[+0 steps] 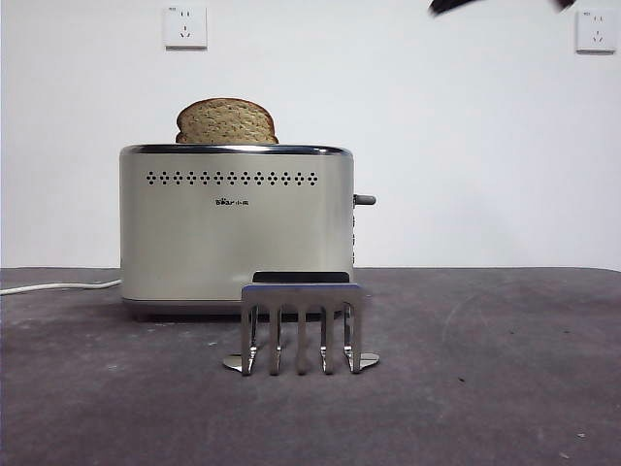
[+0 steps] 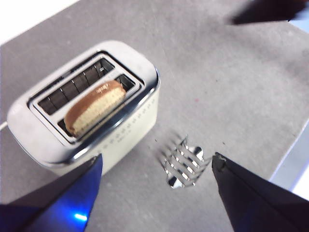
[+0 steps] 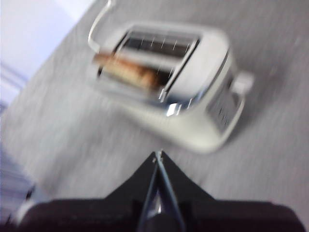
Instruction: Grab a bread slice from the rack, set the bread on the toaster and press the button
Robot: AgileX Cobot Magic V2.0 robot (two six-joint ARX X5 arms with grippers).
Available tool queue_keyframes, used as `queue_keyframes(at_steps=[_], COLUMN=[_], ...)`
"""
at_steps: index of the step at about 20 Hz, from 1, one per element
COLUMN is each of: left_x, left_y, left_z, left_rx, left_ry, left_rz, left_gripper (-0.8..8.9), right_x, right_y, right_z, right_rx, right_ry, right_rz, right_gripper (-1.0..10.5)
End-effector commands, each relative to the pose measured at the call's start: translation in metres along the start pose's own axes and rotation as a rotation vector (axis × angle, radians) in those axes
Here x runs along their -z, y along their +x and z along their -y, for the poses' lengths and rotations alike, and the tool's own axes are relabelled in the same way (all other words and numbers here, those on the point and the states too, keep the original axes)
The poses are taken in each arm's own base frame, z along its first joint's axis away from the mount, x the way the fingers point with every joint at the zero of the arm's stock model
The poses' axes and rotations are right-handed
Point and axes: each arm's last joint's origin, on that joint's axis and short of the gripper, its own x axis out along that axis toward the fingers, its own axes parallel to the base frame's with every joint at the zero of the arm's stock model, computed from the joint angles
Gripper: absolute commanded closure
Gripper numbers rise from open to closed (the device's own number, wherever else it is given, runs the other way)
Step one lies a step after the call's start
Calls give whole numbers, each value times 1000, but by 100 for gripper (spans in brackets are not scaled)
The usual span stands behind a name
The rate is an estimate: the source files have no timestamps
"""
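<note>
Bread seated, lever waiting.
Wholegrain slice (image 1: pixel 226 121) is sitting in the toaster (image 1: pixel 236 228) slot; your right end effector (image 3: pixel 158 155) is clenched empty, left released. Press the lever knob (image 1: pixel 364 200) straight down.

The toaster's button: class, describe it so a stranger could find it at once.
Start at the cream toaster behind the small steel rack. Go to its narrow end, the one farther from the white cord. The button is the small dark knob sticking out sideways there, unlike the white wall sockets above.
</note>
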Motion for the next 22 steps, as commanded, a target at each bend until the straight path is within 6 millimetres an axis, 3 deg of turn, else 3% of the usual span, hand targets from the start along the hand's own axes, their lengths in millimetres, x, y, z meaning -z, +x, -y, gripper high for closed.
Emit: queue_keyframes(at_steps=[1,6,7,9,10,22], left_x=[3,5,5,5,5,5], left_y=[1,1,1,1,1,1], left_z=[1,1,1,1,1,1], left_rx=[7,16,17,17,17,12], left_ry=[-16,-24,-24,-24,-24,-24], left_rz=[-25,-45,-47,-47,-47,-48], left_gripper=[437,446,503,756,827,818], right_x=[18,40,41,42,42,42], right_y=[-15,-42,-46,-51,-51,-51], right_z=[-11,-28,-30,-33,-33,-33], right_rx=[-9,-22,-22,-21,-20,-14], right_ry=[-47,-58,-64,-73,-74,-70], right_rz=[-115,-221,-221,-206,-204,-205], right_gripper=[958,958,958,958,956,946])
